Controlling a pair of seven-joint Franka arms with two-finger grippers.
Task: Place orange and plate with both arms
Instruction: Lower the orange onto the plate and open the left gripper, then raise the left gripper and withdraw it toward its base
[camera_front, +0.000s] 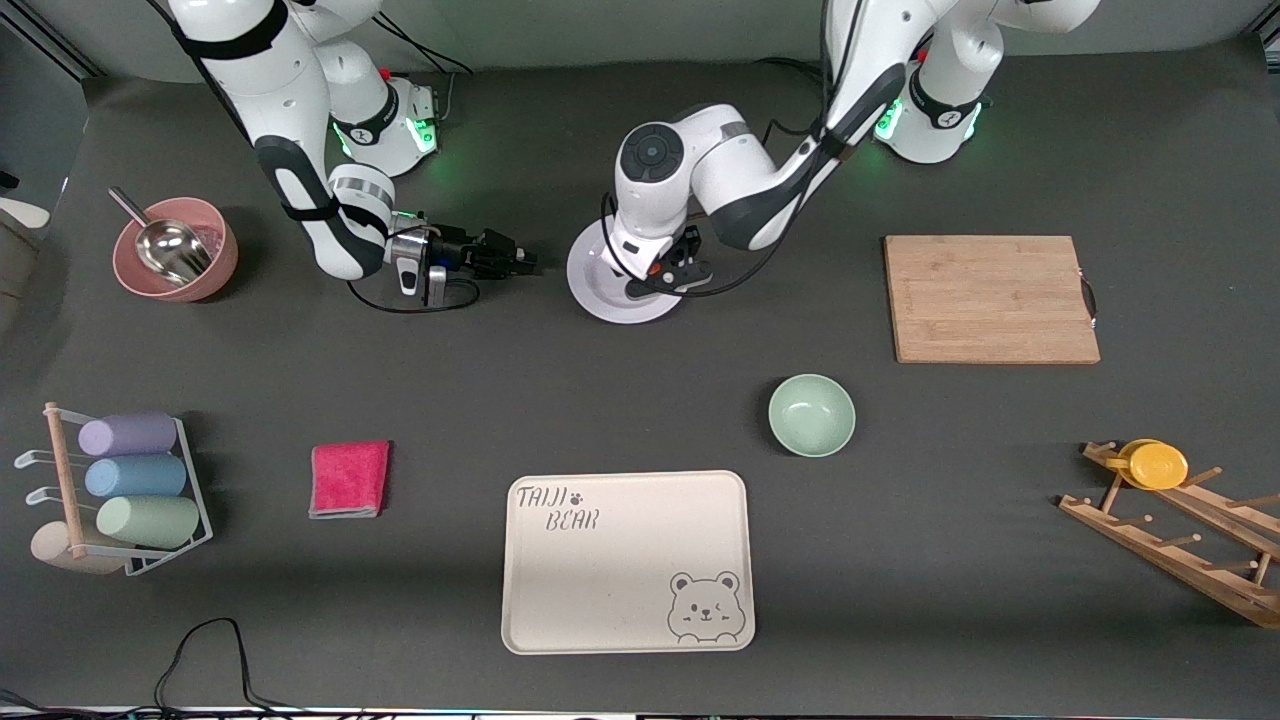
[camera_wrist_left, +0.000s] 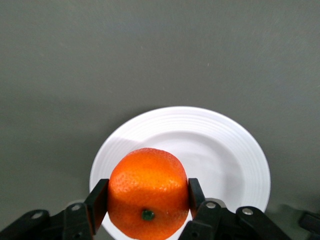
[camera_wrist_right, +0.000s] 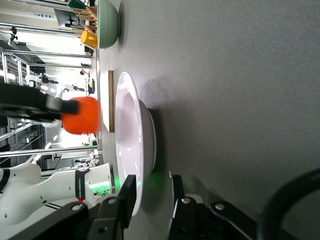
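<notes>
The pale plate lies on the dark table between the two arms' bases. My left gripper hangs just over the plate and is shut on the orange. In the left wrist view the orange sits clamped between both fingers, over the plate. My right gripper lies low beside the plate, toward the right arm's end, and is open. In the right wrist view the plate's rim lines up with the gap between its fingers, and the orange hovers above the plate.
A mint-green bowl and a cream bear tray lie nearer the camera. A wooden board lies toward the left arm's end. A pink bowl with a scoop, a red cloth and a cup rack lie toward the right arm's end.
</notes>
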